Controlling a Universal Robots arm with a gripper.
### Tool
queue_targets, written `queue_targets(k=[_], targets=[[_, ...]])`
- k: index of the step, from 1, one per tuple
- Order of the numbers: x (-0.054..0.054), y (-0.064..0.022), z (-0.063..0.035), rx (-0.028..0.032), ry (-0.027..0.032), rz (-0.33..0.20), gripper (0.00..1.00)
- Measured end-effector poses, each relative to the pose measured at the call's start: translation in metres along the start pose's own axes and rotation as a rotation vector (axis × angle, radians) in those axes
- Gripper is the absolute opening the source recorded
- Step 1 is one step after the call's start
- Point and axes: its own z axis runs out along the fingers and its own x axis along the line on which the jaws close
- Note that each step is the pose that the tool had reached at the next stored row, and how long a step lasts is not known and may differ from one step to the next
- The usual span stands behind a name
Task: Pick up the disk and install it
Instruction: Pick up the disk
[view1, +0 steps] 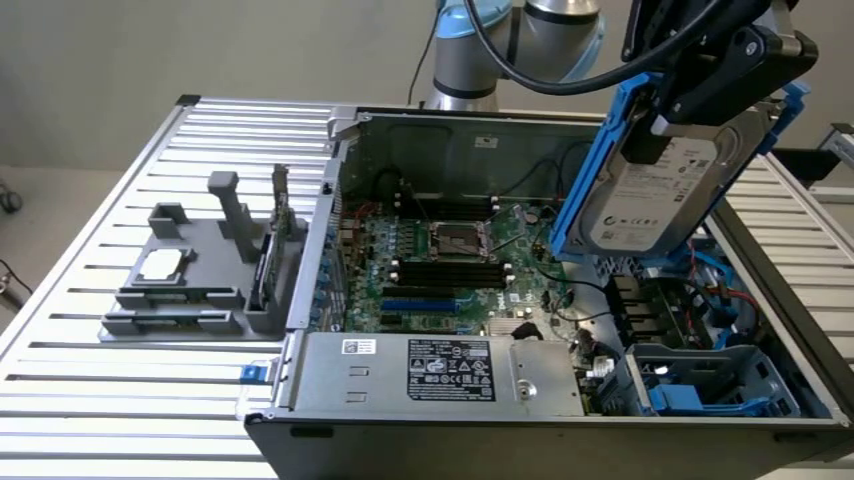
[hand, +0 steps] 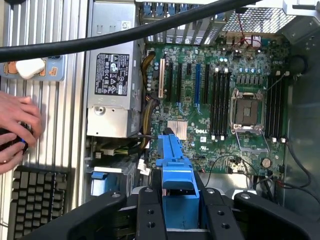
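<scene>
Clearance seems to be the reason for the pose in the exterior view. The black gripper (view1: 697, 98) is clamped on the disk (view1: 661, 195), a rectangular silver-grey metal hard drive with a white printed label in a blue plastic carrier bracket. It holds the disk tilted on edge in the air above the open metal computer case (view1: 454, 140), toward the exterior view's right. Up there the disk touches neither the green motherboard (view1: 447, 255) nor the silver power supply box (view1: 441, 368). Below it, in the case's near corner, sits a grey drive bay with blue fittings (view1: 707, 385), probably where the disk belongs. A grey plastic fixture (view1: 200, 285) stands on the slatted aluminium table (view1: 80, 400), right beside the case.

In the wrist view, the black fingers (hand: 150, 215) flank the blue bracket's edge (hand: 177, 185), and the grip bears on the drive body rather than the carrier. The motherboard (hand: 215, 100) lies far beneath. A thick black cable (hand: 150, 31) crosses above the case. A person's hand (hand: 17, 120) rests outside the case near a black keyboard (hand: 35, 200), away from the gripper.
</scene>
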Motion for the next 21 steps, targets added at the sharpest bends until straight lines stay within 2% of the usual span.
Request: queue_targets(k=[4, 14, 21], targets=[[0.006, -0.0046, -0.0003, 0.0006, -0.0163, -0.001, 0.33], [0.036, -0.0074, -0.0021, 0.0006, -0.0173, -0.001, 0.33], [0.06, -0.0072, -0.0122, 0.0006, -0.0171, -0.001, 0.33]])
